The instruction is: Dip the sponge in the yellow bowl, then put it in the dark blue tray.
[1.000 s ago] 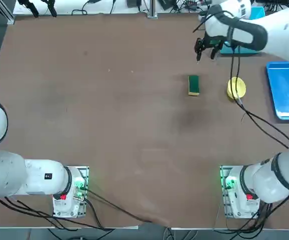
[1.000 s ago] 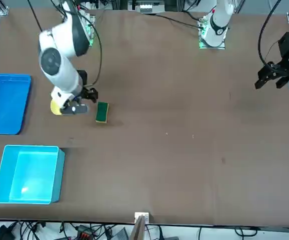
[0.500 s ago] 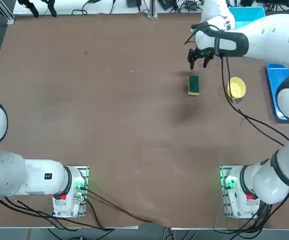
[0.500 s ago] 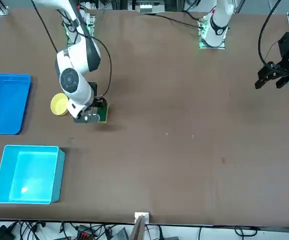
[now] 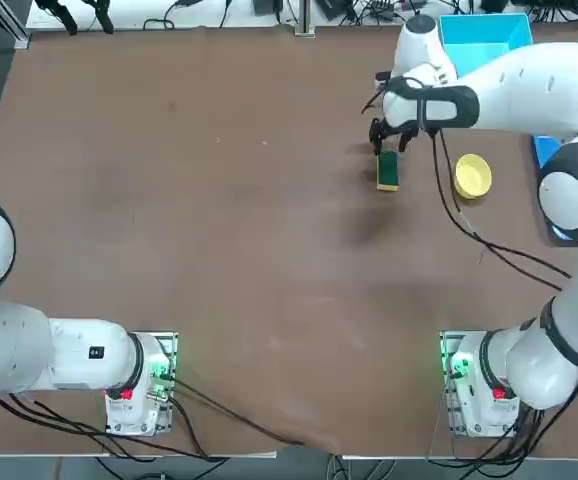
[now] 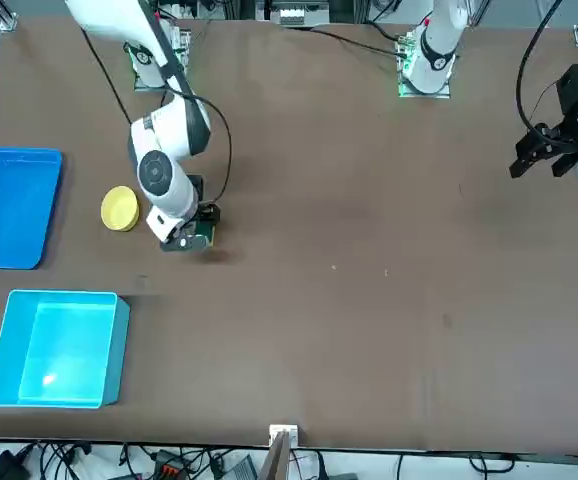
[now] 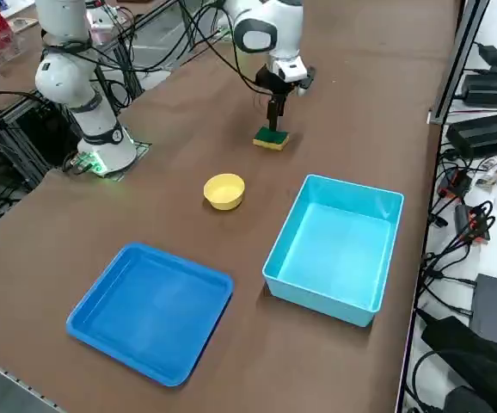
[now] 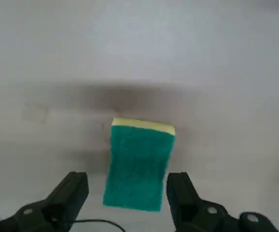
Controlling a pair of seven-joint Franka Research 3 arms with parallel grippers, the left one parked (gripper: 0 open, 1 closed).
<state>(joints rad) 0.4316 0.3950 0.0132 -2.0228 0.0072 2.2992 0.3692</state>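
Green-topped sponge (image 8: 138, 166) lies beneath the right gripper (image 8: 127, 179), its fingers apart; from overhead, yellow bowl (image 5: 472, 176) and blue tray (image 7: 150, 311) sit at the sponge's three o'clock.

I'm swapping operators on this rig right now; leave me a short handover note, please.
Right gripper: fingers open, above the sponge, holding nothing.
Sponge: on the table, green side up.
Yellow bowl: on the table, between the sponge and the dark blue tray.
Cyan bin: beside the tray.
Done: gripper lined up over the sponge, by the look of it.
Left: grasp the sponge, dip it in the bowl, put it in the tray.
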